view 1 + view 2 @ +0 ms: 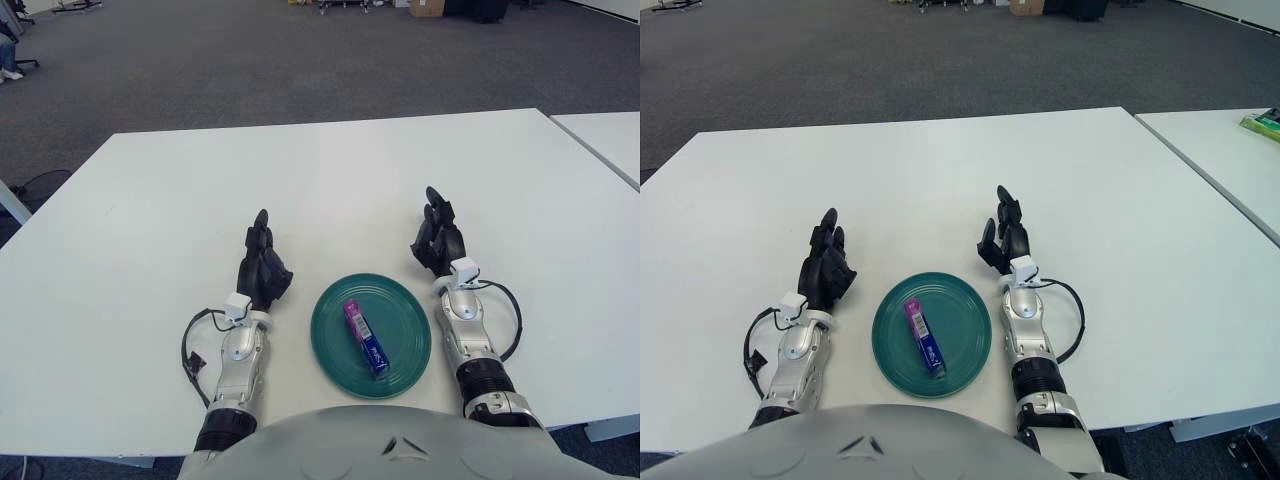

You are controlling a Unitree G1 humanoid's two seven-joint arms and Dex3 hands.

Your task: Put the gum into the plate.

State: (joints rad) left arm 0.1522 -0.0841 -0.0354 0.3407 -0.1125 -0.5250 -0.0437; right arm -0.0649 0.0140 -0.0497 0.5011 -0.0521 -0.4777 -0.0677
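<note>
A purple and blue gum pack [365, 337] lies inside the green plate [401, 312] near the table's front edge. My left hand [262, 258] is just left of the plate, fingers stretched out forward and holding nothing. My right hand [438, 235] is at the plate's upper right, fingers also extended and empty. Neither hand touches the gum or the plate.
The white table [300, 190] stretches far ahead of the hands. A second white table [1230, 150] stands to the right with a green box [1265, 122] on it. Grey carpet lies beyond.
</note>
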